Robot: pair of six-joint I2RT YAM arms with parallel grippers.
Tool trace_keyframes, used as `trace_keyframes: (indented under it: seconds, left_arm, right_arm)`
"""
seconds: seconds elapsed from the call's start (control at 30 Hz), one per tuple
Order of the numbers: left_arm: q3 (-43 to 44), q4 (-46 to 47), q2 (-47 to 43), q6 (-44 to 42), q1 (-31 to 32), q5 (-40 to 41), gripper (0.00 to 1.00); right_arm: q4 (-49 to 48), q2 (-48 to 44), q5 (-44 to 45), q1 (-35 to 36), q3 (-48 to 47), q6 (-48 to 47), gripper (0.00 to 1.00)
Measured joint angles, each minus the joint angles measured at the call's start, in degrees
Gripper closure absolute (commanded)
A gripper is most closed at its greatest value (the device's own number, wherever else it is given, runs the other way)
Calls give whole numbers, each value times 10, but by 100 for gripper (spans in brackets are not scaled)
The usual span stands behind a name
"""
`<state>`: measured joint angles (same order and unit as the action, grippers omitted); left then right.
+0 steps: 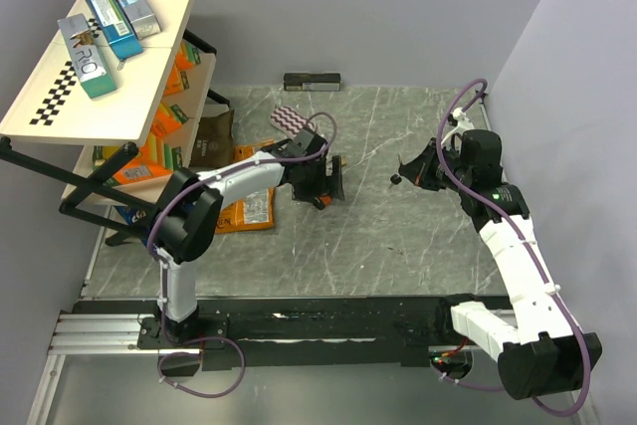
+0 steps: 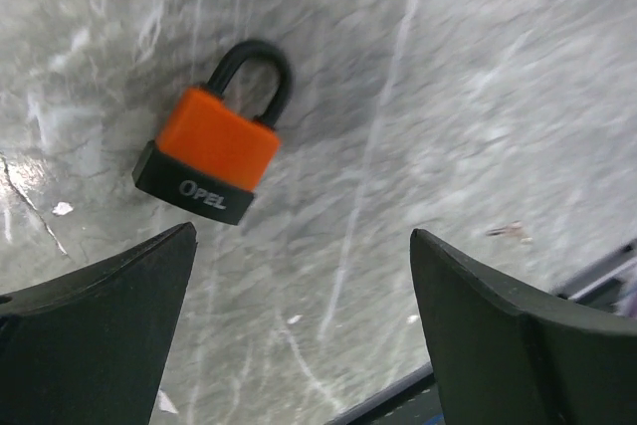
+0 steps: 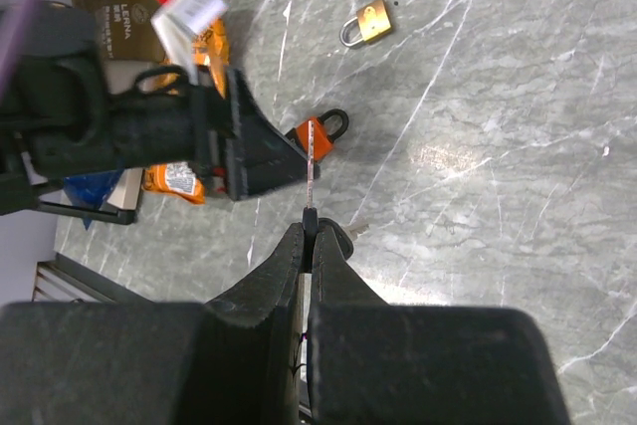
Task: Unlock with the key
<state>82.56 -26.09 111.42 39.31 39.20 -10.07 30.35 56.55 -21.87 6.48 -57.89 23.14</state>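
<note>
An orange-red padlock (image 2: 214, 141) with a black shackle and black base lies flat on the grey marble table, just ahead of my left gripper (image 2: 304, 236), which is open and empty above it. The padlock also shows in the right wrist view (image 3: 323, 132), next to the left gripper's dark finger (image 3: 254, 151). My right gripper (image 3: 312, 231) is shut on the black head of the key (image 3: 312, 161). The key's thin blade sticks up from the gripper's tip. In the top view the right gripper (image 1: 403, 174) holds the key (image 1: 396, 180) to the right of the left gripper (image 1: 330, 184).
A small brass padlock (image 3: 368, 22) lies farther back on the table. An orange snack packet (image 1: 244, 214), a brown bag (image 1: 214, 136) and a pink striped item (image 1: 289, 121) lie by the left arm. A shelf rack (image 1: 100, 57) with boxes stands at the left. A black bar (image 1: 313, 81) lies at the back.
</note>
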Motion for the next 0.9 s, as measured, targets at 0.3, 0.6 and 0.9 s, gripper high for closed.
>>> trace_keyframes:
  seconds: [0.3,0.6,0.9]
  left_arm:
    - [28,-40,58,-18,3,-22,7]
    - [80,-40,97,-22,17,-47,6]
    - [115,-15,122,-16,31,-82,6]
  right_arm:
    - [3,0,0,0,0,1,100]
    - [3,0,0,0,0,5,100]
    - [3,-1,1,0,0,5,100]
